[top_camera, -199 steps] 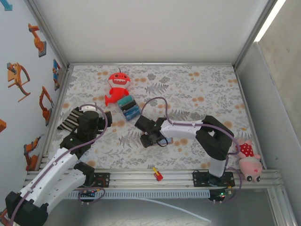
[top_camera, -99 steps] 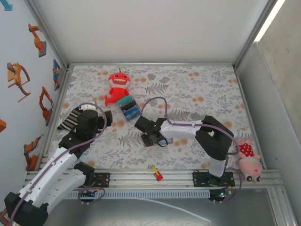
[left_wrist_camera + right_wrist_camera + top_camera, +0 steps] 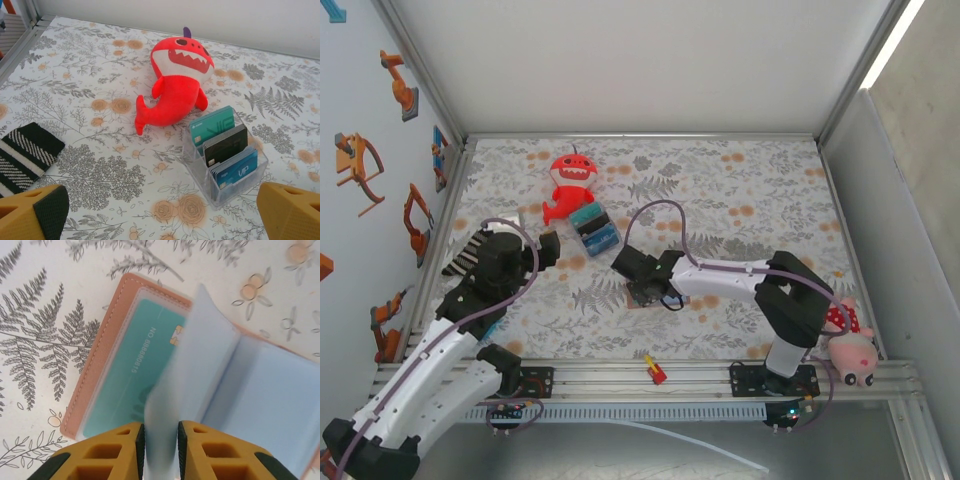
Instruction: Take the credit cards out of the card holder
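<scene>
- Right wrist view: the right gripper (image 3: pixel 160 435) is seen pinching a pale blue-grey sleeve leaf (image 3: pixel 200 365) of the card holder (image 3: pixel 95 375). The leaf fills the narrow gap between the two yellow fingers (image 3: pixel 100 455).
- The card holder is laid open on the floral table cover (image 3: pixel 40 315), directly ahead of these fingertips. Its tan-brown cover is spread flat to their left.
- A teal credit card (image 3: pixel 125 375) is kept in a clear pocket just ahead and left of the fingertips. A gold chip and a printed number are seen on it.
- In the left wrist view, the left gripper (image 3: pixel 160 210) is spread wide, with nothing between its jaws.
- A clear card stand (image 3: pixel 225 155) is placed ahead of the left gripper, a little to its right. Teal, black and blue cards are stood upright in it.
- A red shark plush (image 3: pixel 175 80) is laid just beyond the stand. A black-and-white striped sock (image 3: pixel 25 155) is found near the left finger.
- In the top external view, the left gripper (image 3: pixel 545 248) is held well apart from the right gripper (image 3: pixel 638 292), off to its left.
</scene>
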Robot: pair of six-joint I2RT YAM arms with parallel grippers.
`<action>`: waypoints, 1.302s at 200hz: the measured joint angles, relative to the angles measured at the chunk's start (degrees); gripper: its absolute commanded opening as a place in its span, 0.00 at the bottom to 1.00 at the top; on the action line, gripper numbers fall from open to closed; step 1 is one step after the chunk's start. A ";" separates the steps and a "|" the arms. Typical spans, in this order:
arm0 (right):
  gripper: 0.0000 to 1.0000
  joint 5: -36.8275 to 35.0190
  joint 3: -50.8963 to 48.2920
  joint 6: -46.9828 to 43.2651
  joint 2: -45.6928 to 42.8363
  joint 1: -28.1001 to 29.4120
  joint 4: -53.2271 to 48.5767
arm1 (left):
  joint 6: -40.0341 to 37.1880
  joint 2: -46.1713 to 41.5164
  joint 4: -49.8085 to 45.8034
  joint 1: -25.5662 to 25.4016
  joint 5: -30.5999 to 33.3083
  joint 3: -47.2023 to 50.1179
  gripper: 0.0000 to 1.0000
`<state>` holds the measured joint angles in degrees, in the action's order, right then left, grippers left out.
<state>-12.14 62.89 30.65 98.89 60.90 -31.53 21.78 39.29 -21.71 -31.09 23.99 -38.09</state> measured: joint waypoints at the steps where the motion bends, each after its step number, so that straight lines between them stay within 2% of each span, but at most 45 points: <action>1: 0.25 -0.11 -0.02 0.02 -0.15 0.00 -0.04 | 0.00 0.00 0.00 -0.02 0.00 -0.02 0.97; 111: 0.32 -4.04 -3.08 1.97 -3.26 -0.68 -2.60 | -3.13 2.10 0.83 -7.30 3.08 -1.44 0.97; 146: 0.32 -3.80 -6.86 2.58 -5.95 -2.54 -2.08 | -4.87 5.95 3.10 -12.41 5.68 -1.92 0.97; 185: 0.32 -2.91 -9.94 2.56 -6.14 -4.59 -0.74 | -6.36 9.46 5.20 -15.82 7.48 -1.92 0.97; 260: 0.32 -0.31 -14.14 1.86 -7.63 -8.41 3.74 | -6.84 13.25 8.72 -19.02 8.15 -0.09 0.97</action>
<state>-12.45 48.75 32.51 91.26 52.49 -27.79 14.94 52.53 -12.99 -50.11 32.14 -38.17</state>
